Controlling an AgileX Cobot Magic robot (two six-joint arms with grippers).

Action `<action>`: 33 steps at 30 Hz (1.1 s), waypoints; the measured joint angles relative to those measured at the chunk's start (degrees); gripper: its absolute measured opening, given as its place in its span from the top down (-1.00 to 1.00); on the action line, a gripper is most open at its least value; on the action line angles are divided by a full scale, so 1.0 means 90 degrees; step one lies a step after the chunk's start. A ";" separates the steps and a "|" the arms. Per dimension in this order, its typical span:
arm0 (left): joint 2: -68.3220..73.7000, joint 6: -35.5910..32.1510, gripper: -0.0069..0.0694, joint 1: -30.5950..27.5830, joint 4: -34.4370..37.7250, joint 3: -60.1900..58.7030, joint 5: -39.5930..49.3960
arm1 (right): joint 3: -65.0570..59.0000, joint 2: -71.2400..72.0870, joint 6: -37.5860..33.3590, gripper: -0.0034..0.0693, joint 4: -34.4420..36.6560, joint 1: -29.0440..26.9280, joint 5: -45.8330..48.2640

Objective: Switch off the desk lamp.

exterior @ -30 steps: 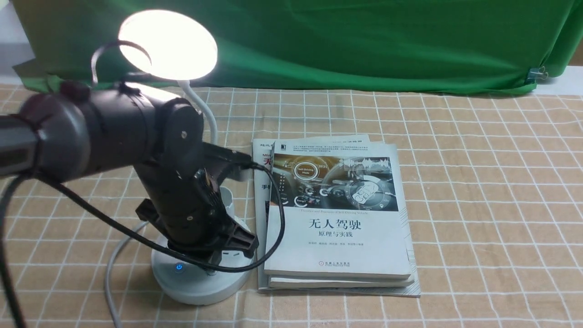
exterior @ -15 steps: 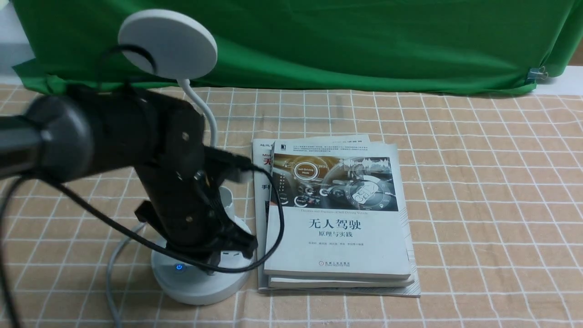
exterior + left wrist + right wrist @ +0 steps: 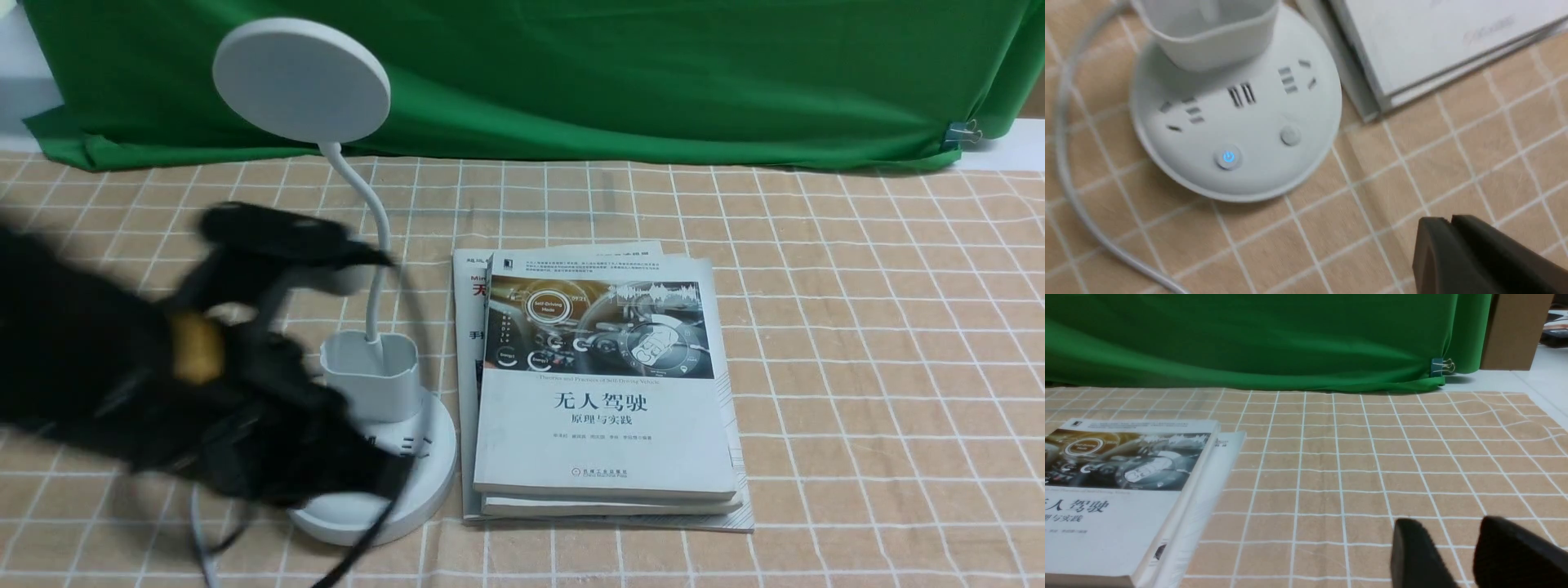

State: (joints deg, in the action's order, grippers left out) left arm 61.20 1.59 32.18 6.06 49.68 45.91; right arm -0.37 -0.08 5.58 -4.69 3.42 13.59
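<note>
The desk lamp is unlit: its white disc head (image 3: 300, 80) stands on a thin bent neck above a small cup holder (image 3: 371, 374) and a round base (image 3: 429, 465). The left wrist view shows the base (image 3: 1257, 118) with sockets, a blue-lit power button (image 3: 1228, 157) and a plain grey button (image 3: 1290, 135). My left gripper (image 3: 1450, 220) is shut and empty, off the base, over the tablecloth just in front of it. My left arm (image 3: 122, 384) is a dark blur covering the base's left side. Over bare tablecloth, my right gripper (image 3: 1449, 523) is open.
A stack of books (image 3: 604, 392) lies just right of the lamp base. The lamp's white cord (image 3: 1069, 163) curls round the base's left side. A green cloth (image 3: 653, 73) hangs at the back, held by a clip (image 3: 963, 131). The checked tablecloth (image 3: 882, 367) covers the table.
The lamp head, lit a second ago, went dark. My left arm, which stood over the base with its gripper down on it, has since pulled back toward the front left.
</note>
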 joint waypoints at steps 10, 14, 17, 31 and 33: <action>-0.3040 0.0272 0.80 -0.0006 -0.0484 -0.2750 -0.2674 | 0.0000 0.0000 0.0000 0.25 0.0000 0.0000 0.0000; -0.3747 0.0276 0.80 -0.0006 -0.0484 -0.3395 -0.3037 | 0.0000 0.0000 0.0000 0.25 0.0000 0.0000 0.0000; -0.3973 0.0276 0.80 -0.0006 -0.0484 -0.3736 -0.3108 | 0.0000 0.0000 0.0000 0.25 0.0000 0.0000 0.0000; -0.4049 0.0236 0.80 -0.0006 -0.1071 -0.4360 -0.3544 | 0.0000 0.0000 0.0000 0.25 0.0000 0.0000 0.0000; -0.4211 0.0236 0.80 -0.0102 -0.1299 -0.4431 -0.3601 | 0.0000 0.0000 0.0000 0.25 0.0000 0.0000 0.0000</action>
State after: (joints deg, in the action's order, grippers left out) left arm 23.30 3.71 31.26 -5.63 9.79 13.50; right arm -0.37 -0.08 5.58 -4.69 3.42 13.59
